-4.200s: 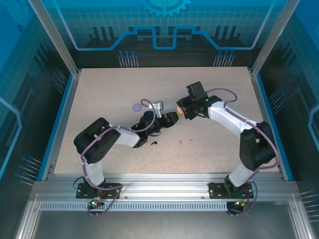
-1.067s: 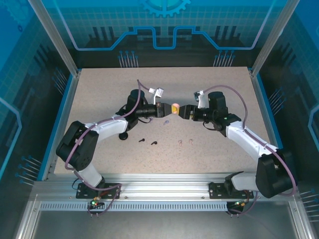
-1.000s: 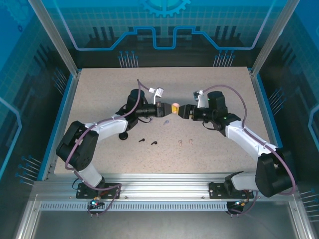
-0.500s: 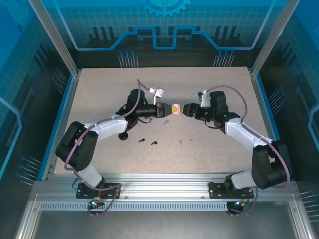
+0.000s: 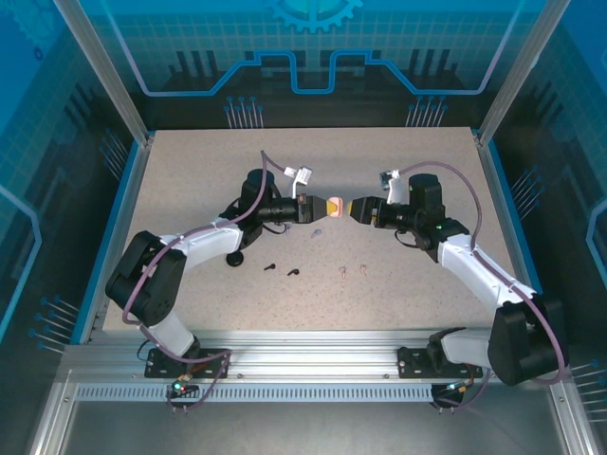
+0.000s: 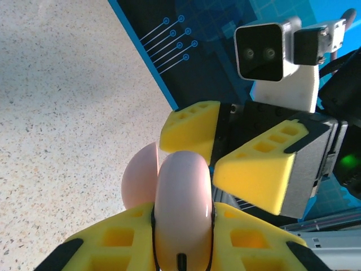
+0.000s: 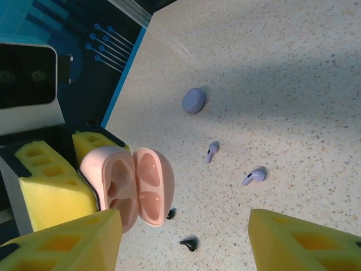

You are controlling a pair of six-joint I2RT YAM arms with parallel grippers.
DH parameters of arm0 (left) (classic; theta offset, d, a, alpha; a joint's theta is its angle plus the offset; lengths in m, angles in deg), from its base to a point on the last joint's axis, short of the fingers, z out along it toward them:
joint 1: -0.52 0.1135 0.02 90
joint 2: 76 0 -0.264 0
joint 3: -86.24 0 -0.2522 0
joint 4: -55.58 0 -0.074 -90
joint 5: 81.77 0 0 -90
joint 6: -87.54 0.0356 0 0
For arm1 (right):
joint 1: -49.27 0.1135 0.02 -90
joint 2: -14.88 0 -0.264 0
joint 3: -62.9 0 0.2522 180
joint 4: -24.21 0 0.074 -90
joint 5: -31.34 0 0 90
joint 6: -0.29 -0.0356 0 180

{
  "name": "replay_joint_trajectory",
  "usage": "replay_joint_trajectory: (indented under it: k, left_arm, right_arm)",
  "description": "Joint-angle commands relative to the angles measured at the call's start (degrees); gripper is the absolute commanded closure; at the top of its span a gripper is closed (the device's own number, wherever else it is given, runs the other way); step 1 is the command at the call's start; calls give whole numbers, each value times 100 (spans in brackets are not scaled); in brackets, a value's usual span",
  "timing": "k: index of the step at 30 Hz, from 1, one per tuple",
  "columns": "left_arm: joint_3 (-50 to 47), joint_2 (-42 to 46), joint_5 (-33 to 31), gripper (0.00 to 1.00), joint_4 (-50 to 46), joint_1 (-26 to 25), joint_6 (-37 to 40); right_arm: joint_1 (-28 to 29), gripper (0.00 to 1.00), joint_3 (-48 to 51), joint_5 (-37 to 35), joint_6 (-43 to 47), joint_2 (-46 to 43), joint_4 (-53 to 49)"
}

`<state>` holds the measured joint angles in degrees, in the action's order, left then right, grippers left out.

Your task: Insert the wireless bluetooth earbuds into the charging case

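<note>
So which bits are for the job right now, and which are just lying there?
For the job now: pink case, open in the left fingers; pink earbuds.
Lying about for now: lilac case, lilac earbuds, black earbuds.

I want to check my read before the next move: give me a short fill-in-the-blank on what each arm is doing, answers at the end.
1. The left gripper is shut on the ___ charging case.
2. Its lid is open and both its pockets are ___.
3. The fingers of the right gripper stand ___.
4. The lilac earbuds lie on the ___.

Missing words: pink; empty; open; table
</note>
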<state>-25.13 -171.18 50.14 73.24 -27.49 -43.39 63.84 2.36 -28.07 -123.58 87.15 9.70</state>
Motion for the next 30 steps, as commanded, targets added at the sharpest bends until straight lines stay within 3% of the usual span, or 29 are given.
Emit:
replay_joint_trajectory:
  k: [1, 22, 30]
  left_arm:
    - [33, -49, 173, 100, 499, -12, -262]
    - [67, -282, 168, 100, 820, -92, -513]
    - [50, -291, 195, 100, 856, -110, -529]
  right_arm:
    - [33, 43, 71, 276, 67, 83, 177]
    - [290, 55, -211, 114, -32, 579, 313]
    - [301, 69, -295, 99, -59, 709, 339]
